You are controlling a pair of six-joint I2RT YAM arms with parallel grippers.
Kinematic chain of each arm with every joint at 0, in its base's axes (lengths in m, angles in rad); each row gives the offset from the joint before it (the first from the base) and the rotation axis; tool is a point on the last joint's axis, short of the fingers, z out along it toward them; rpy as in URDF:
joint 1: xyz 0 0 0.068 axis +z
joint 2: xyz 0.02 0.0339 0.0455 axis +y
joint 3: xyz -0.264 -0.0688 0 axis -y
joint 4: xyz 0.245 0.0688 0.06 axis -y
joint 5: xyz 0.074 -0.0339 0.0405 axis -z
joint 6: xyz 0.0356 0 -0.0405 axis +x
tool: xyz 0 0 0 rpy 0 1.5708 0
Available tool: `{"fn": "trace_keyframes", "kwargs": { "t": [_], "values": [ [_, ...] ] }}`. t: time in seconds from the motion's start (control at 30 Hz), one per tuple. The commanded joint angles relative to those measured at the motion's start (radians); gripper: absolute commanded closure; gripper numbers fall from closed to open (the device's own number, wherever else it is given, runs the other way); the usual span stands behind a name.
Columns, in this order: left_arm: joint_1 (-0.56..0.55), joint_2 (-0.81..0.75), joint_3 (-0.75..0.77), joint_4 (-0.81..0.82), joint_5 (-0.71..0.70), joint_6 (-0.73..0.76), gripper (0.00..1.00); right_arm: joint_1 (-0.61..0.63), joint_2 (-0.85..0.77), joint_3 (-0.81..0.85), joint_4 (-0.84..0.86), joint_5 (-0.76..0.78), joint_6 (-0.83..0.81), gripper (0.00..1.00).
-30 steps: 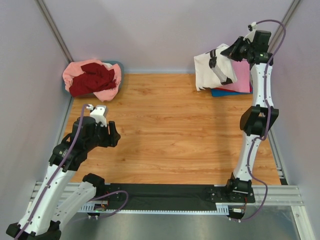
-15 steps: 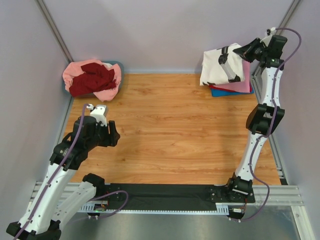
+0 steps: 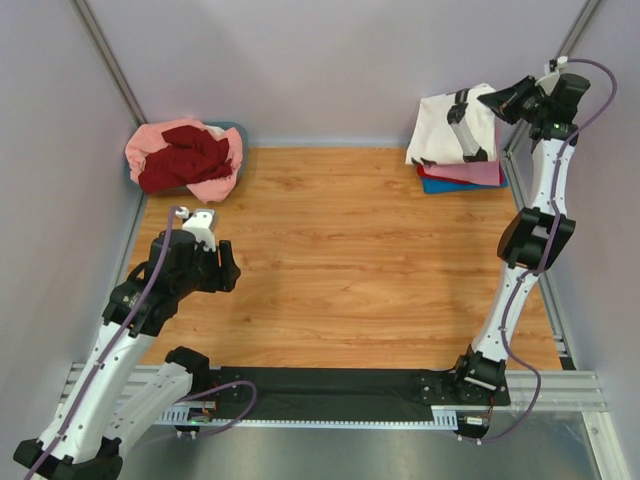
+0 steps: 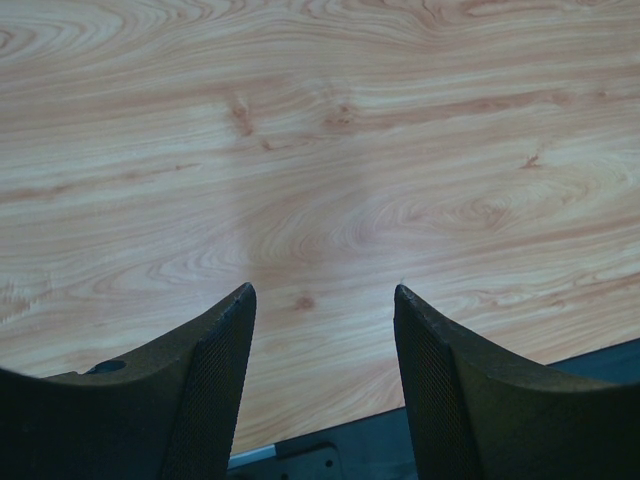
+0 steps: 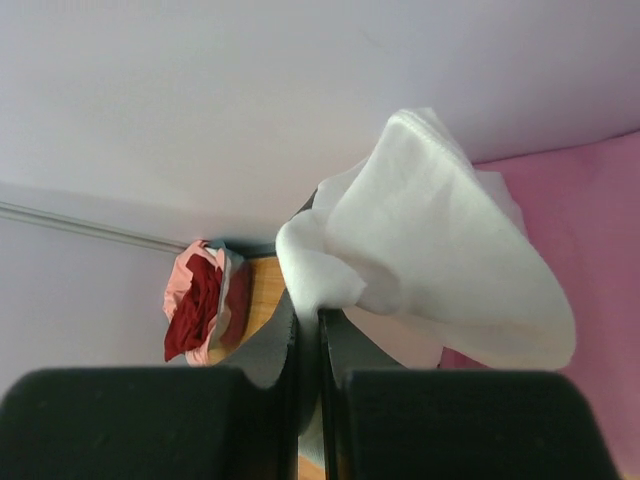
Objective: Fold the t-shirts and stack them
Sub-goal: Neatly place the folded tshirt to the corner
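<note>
Wood-grain counter (image 3: 350, 260), lavender walls on three sides.

Right arm: base at the counter's near right edge, stretched almost straight to the counter's far right corner, elbow about halfway along the right edge, wrist bent toward the left. Right pincer (image 3: 497, 100) is clenched on a bunched fold of the off-white t-shirt (image 3: 455, 128). Wrist view shows the fingers pressed together with cloth pinched between them. The shirt is folded, black print facing up, and sits over the stack in the counter's far right corner. Its lower edge overlaps the pink t-shirt (image 3: 485, 172). Can't tell if it rests on the stack or hangs just above. A red t-shirt (image 3: 440, 176) and a blue t-shirt (image 3: 445, 186) show as edges under the pink one.

Left arm: base at the counter's near left edge, folded back, elbow low, forearm raised over the counter's left side. Left pincer (image 3: 228, 268) is released, fingers spread, nothing between them, bare wood below in the wrist view.

Counter's far left corner: grey-blue tub (image 3: 237, 128) with the salmon-pink t-shirt (image 3: 150, 145) and the dark red t-shirt (image 3: 185, 155) crumpled in it, unfolded, spilling over the rim.
</note>
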Motion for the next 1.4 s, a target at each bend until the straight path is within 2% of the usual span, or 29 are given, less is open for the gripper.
{"fn": "trace_keyframes", "kwargs": {
  "t": [0.0, 0.3, 0.57, 0.83, 0.93, 1.13, 1.2, 1.23, 1.33, 1.37],
  "values": [
    [0.0, 0.006, -0.002, 0.025, -0.012, -0.01, 0.35, -0.027, 0.074, 0.063, 0.051, -0.028, 0.026, 1.0],
    [0.0, 0.01, -0.002, 0.023, -0.018, -0.013, 0.35, -0.071, 0.181, 0.107, 0.147, 0.003, 0.058, 1.0],
    [0.0, 0.018, -0.002, 0.018, -0.035, -0.018, 0.35, -0.083, 0.226, 0.101, 0.253, 0.158, 0.036, 1.0],
    [0.0, 0.014, -0.002, 0.014, -0.049, -0.024, 0.35, -0.07, 0.258, 0.091, 0.316, 0.344, -0.056, 1.0],
    [0.0, 0.02, -0.001, 0.012, -0.05, -0.024, 0.35, -0.068, 0.298, 0.091, 0.337, 0.383, -0.056, 0.96],
    [0.0, 0.027, 0.001, 0.009, -0.053, -0.025, 0.35, -0.068, 0.346, 0.081, 0.409, 0.491, -0.059, 0.96],
    [0.0, 0.026, 0.001, 0.009, -0.056, -0.025, 0.35, -0.068, 0.341, 0.066, 0.436, 0.502, -0.051, 0.89],
    [0.0, 0.026, 0.001, 0.009, -0.056, -0.025, 0.35, -0.067, 0.335, 0.055, 0.452, 0.502, -0.05, 0.71],
    [0.0, 0.021, 0.001, 0.009, -0.056, -0.027, 0.35, -0.065, 0.321, 0.035, 0.454, 0.492, -0.053, 0.35],
    [0.0, 0.018, 0.001, 0.009, -0.052, -0.025, 0.35, -0.065, 0.295, 0.008, 0.453, 0.494, -0.054, 0.3]
  ]
}}
